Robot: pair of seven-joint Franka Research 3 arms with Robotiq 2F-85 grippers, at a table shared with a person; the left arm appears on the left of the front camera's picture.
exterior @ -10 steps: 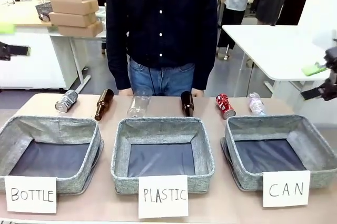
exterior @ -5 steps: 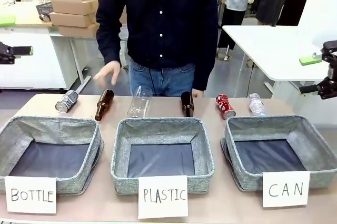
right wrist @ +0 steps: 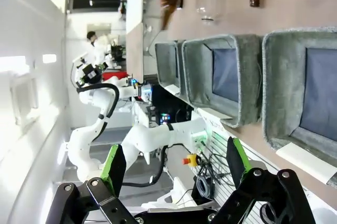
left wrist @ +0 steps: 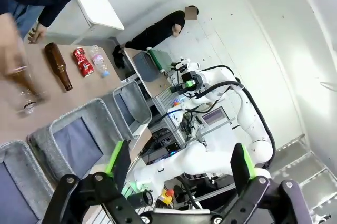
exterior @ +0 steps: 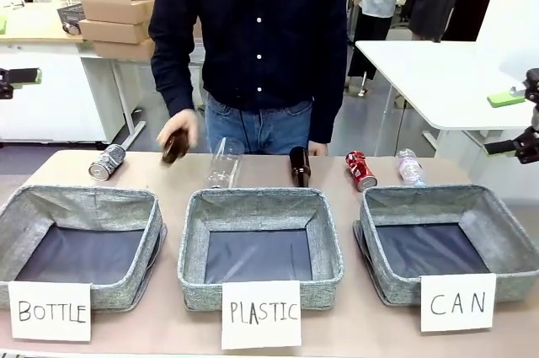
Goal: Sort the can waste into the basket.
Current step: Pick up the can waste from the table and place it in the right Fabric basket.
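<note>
Across a tan table [exterior: 160,324] shared with a person [exterior: 253,38] in a dark shirt, we see three grey woven bins lined up along the near edge, each with a dark floor and a handwritten card in front: the BOTTLE bin [exterior: 80,198] at left, the PLASTIC bin [exterior: 257,196] in the middle and the CAN basket [exterior: 425,194] at right. Both cans lie on the table outside the basket. The crushed red can [exterior: 360,170] rests just beyond the basket's far left corner, between a brown glass bottle [exterior: 299,165] and a small clear plastic bottle [exterior: 409,167]. The dark can [exterior: 106,162], silver at its ends, lies on its side at the far left of the table, behind the BOTTLE bin and well apart from the CAN basket. A larger clear plastic bottle [exterior: 223,164] lies behind the PLASTIC bin. The person's hand [exterior: 181,130] grips a second brown bottle [exterior: 173,149] above the table's far edge. We find the left gripper [left wrist: 179,163] raised off the table's left side, its green-padded fingers spread wide with nothing between them. The right gripper [right wrist: 174,165] hangs off the table's right side, above the level of the bins, its jaws likewise wide apart and gripping nothing.
</note>
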